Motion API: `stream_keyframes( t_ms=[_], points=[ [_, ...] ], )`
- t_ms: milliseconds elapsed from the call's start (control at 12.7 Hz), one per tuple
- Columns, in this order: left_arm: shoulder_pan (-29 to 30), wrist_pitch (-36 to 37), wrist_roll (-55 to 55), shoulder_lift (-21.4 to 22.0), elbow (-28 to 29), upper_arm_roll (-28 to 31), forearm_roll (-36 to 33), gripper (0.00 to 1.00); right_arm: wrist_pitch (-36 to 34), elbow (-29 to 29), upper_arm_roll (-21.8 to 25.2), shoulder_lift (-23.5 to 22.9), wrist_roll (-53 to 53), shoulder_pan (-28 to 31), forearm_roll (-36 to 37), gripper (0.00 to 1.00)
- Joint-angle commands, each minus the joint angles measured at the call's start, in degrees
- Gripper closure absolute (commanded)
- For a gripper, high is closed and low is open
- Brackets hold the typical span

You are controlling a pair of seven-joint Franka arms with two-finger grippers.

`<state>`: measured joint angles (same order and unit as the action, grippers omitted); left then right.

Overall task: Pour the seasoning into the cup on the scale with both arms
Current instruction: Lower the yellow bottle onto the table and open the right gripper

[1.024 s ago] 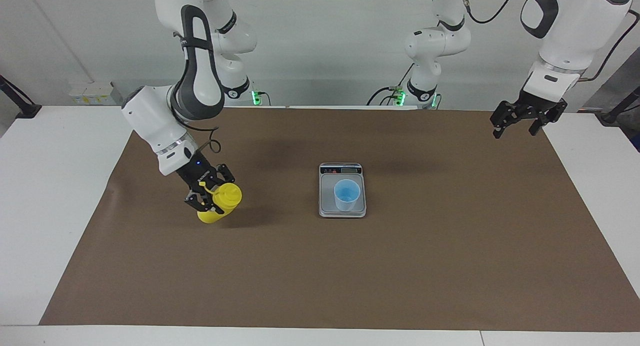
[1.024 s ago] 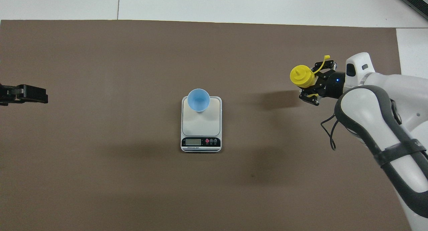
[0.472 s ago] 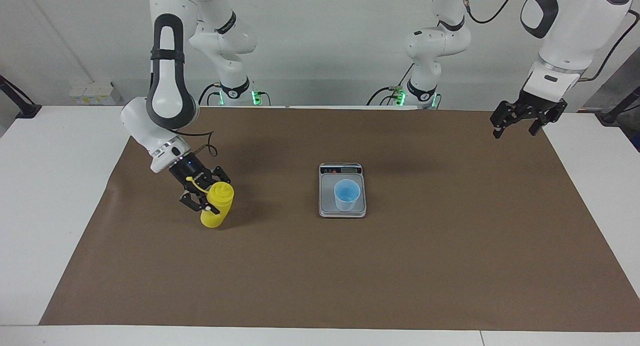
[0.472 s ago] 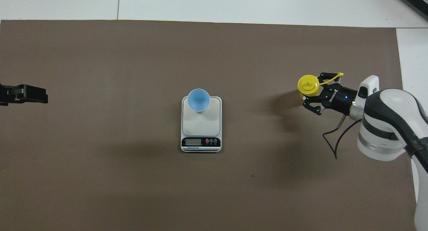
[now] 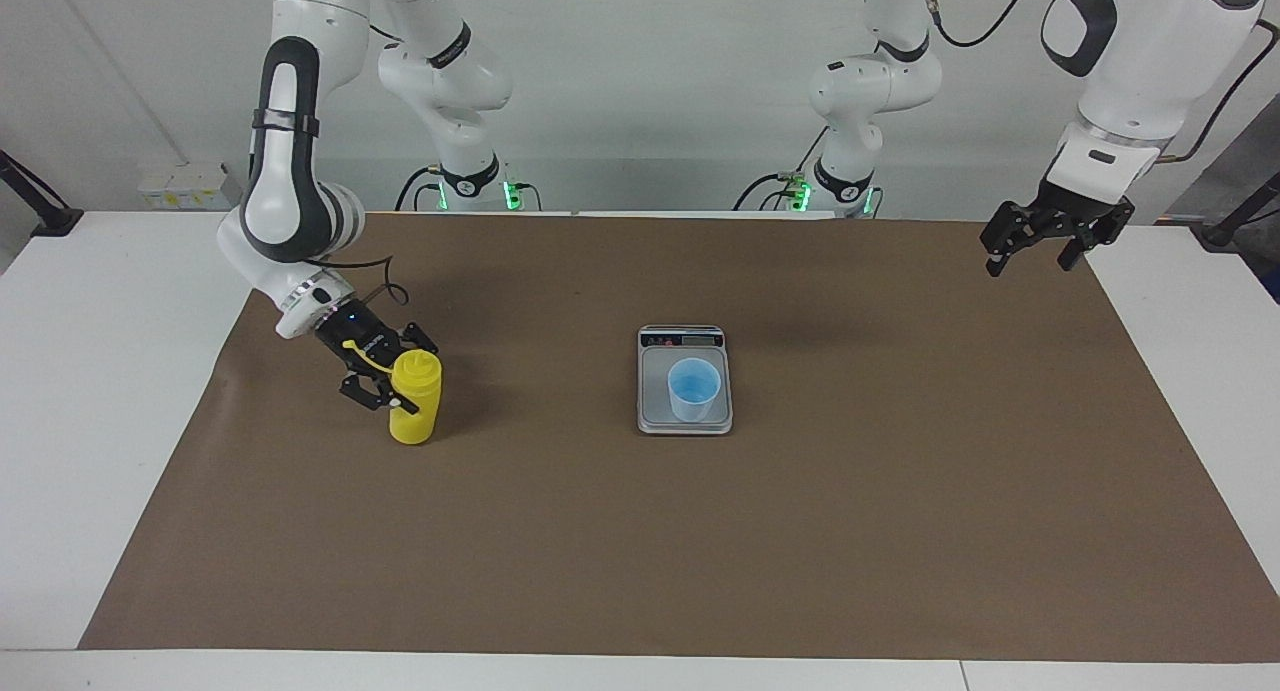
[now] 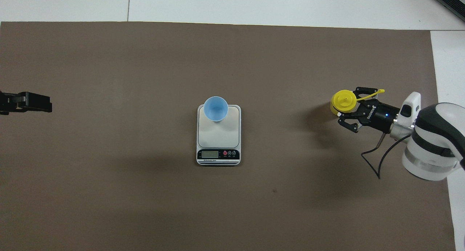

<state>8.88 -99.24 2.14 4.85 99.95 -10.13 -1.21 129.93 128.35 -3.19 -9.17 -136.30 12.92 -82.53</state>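
At the facing view's mid-left the right claw (image 5: 393, 379) grips the upright yellow seasoning bottle (image 5: 413, 399), while the left claw (image 5: 1040, 239) waits open at upper right, the cup (image 5: 693, 388) central on the scale (image 5: 684, 427).

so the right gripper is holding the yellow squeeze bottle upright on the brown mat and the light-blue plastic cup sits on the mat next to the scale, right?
One thing is off. The small light-blue plastic cup stands on the flat silver-grey digital scale, on its weighing plate, as the facing view shows. The rest holds: the right gripper grips the bright yellow plastic squeeze bottle, upright on the brown mat.
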Motion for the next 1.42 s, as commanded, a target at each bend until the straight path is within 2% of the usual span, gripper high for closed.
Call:
stream_keyframes(
  t_ms=[0,79,472,630,945,1339],
  points=[
    [0.6,0.7,-0.2,1.2,0.7,-0.3,-0.6,0.00,-2.0,0.7,-0.8,0.4,-2.3,1.7,-3.2,0.20],
    [0.6,0.7,-0.2,1.2,0.7,-0.2,-0.6,0.00,-2.2,0.4,-0.7,0.5,-1.5,2.1,-3.2,0.00],
    [0.6,0.7,-0.2,1.2,0.7,-0.2,-0.6,0.00,-1.4,0.2,-0.1,1.5,0.4,2.5,-1.8,0.00],
    [0.6,0.7,-0.2,1.2,0.7,-0.3,-0.6,0.00,0.4,0.2,-0.1,1.4,1.1,3.9,1.2,0.00],
    [0.6,0.7,-0.2,1.2,0.7,-0.2,-0.6,0.00,3.0,0.5,-0.1,1.1,3.5,6.6,12.8,0.00],
    [0.6,0.7,-0.2,1.2,0.7,-0.3,-0.6,0.00,2.6,0.4,-0.1,1.0,13.3,9.4,26.3,0.00]
  ],
)
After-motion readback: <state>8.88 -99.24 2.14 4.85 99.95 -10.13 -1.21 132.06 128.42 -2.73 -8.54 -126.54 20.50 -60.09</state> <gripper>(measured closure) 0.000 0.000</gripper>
